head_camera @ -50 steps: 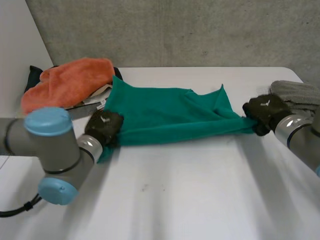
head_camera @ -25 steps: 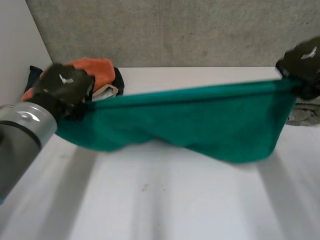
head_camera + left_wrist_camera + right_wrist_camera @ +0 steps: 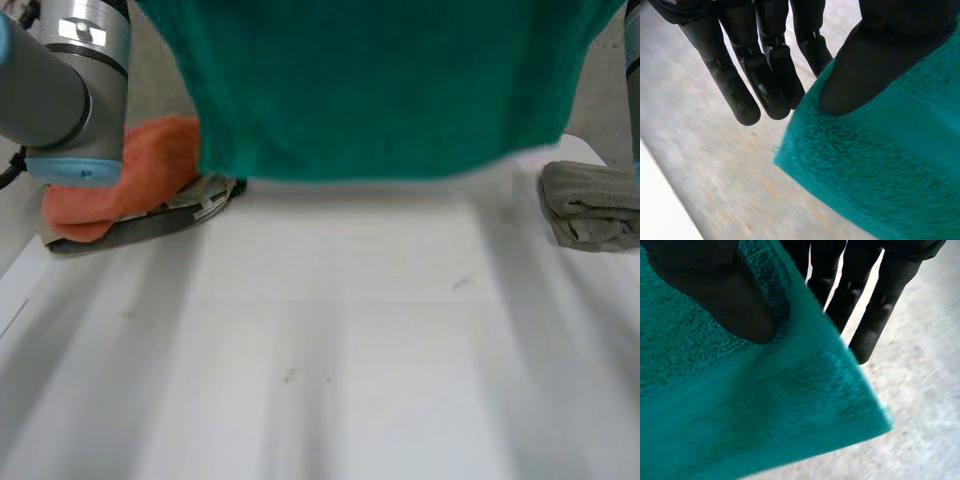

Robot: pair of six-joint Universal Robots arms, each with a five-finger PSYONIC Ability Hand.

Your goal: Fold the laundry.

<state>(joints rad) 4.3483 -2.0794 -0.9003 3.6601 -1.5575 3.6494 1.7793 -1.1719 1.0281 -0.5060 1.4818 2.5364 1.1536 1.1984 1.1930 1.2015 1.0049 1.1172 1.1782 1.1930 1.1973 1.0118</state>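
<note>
Head view: we hold the teal towel (image 3: 380, 90) stretched across the frame's top, left hand (image 3: 875, 70) and right hand (image 3: 715, 295) pinching its corners.

White table (image 3: 320, 380) with orange cloth (image 3: 130, 175), grey towel (image 3: 590, 205)

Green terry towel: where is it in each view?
Head view: green terry towel hangs across the top, above the white table.
Left wrist view: corner pinched under left hand's thumb.
Right wrist view: corner pinched under right hand's thumb.
Shared landmark: grey concrete wall, probably.
</note>
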